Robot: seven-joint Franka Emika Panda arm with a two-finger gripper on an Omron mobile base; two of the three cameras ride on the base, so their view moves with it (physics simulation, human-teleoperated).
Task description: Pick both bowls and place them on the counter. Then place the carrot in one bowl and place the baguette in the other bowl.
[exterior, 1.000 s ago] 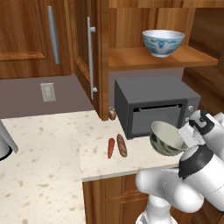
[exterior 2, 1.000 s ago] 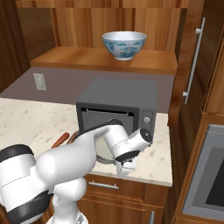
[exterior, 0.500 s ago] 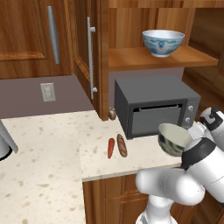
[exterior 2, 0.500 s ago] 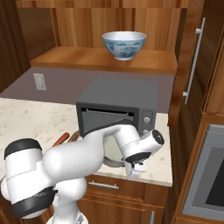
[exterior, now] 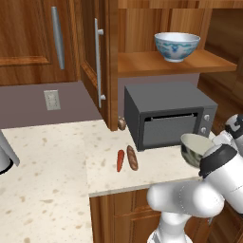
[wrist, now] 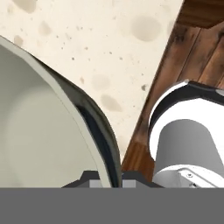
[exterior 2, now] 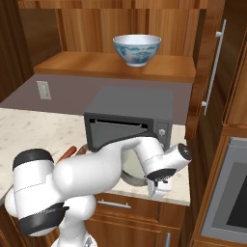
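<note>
My gripper [wrist: 109, 176] is shut on the rim of the grey-green bowl [exterior: 194, 149], whose cream inside [wrist: 39, 131] takes up the left of the hand view. The bowl hangs tilted just above the right end of the counter [exterior: 47, 190], in front of the microwave's right side; in the right base view the arm covers most of the bowl [exterior 2: 129, 168]. The white bowl with blue pattern [exterior: 177, 46] [exterior 2: 137, 49] stands on the wooden shelf above. The carrot [exterior: 120, 160] and the baguette [exterior: 132, 158] lie side by side on the counter, left of the held bowl.
A dark grey microwave [exterior: 166, 116] [exterior 2: 130, 116] stands at the back of the counter under the shelf [exterior: 209, 64]. A tall cabinet with a long handle [exterior: 98, 61] is to its left. The counter's right edge [wrist: 144, 100] drops off beside wooden cabinet fronts.
The arm has carried the grey-green bowl to the right and a little lower, from in front of the microwave door to the counter's right end. Carrot, baguette and the patterned bowl stayed put.
</note>
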